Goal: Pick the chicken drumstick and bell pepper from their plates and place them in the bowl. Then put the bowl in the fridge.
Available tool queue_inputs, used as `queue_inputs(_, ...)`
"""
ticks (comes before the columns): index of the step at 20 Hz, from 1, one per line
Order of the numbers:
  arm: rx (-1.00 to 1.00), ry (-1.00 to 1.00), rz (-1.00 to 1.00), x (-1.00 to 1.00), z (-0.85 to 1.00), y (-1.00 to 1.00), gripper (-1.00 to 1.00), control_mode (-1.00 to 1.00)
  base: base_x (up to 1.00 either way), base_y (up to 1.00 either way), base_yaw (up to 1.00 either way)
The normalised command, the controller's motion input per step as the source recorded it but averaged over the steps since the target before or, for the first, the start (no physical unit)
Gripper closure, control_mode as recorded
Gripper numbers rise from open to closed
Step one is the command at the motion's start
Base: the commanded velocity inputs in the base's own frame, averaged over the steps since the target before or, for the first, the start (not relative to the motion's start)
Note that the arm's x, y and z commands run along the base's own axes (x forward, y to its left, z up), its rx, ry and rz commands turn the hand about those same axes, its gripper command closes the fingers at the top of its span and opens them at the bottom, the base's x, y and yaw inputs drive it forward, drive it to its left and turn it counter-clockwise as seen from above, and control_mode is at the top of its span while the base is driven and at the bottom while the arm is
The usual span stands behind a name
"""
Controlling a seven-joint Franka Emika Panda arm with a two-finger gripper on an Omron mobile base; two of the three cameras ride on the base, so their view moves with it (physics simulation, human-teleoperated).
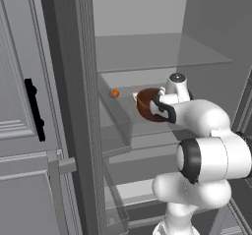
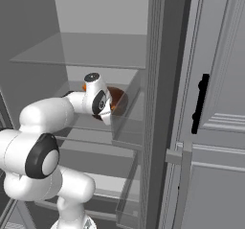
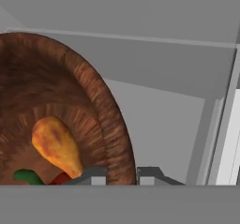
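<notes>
Reddish-brown wood sits close under my hand: the bowl (image 3: pixel 61 110) hangs from my pincer (image 3: pixel 121 175), whose two tips are drawn together on its rim, one inside the wall and one outside, as the hand view shows them. Inside it lies the chicken drumstick (image 3: pixel 57 145), orange-brown, fat end up against the grain, and just below it a sliver of red with a green stem that I take for the bell pepper (image 3: pixel 60 178) — most of it is cut off by the bottom of that view. From the left base view the bowl (image 1: pixel 147 103) is inside the fridge (image 1: pixel 162 52), over a clear glass shelf (image 1: pixel 142 128) in the middle of the pale compartment, my arm reaching in through the open front; whether it rests on the glass or hangs just above it I cannot tell. A small orange thing (image 1: pixel 114 93) sits further left on the same shelf level, too small to name. So I judge both foods loaded and the bowl carried in — what is left is to set it down, let go and draw back. No brand, label or writing can be read anywhere
</notes>
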Motion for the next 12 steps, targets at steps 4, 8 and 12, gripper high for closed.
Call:
queue_inputs(4,0.00,0.00,0.00,0.00,0.00,0.00,-1.00,-1.00,0.00,0.00,0.00)
queue_inputs(8,0.00,0.00,0.00,0.00,0.00,0.00,-1.00,-1.00,0.00,0.00,0.00)
queue_inputs(12,0.00,0.00,0.00,0.00,0.00,0.00,-1.00,-1.00,0.00,0.00,0.00)
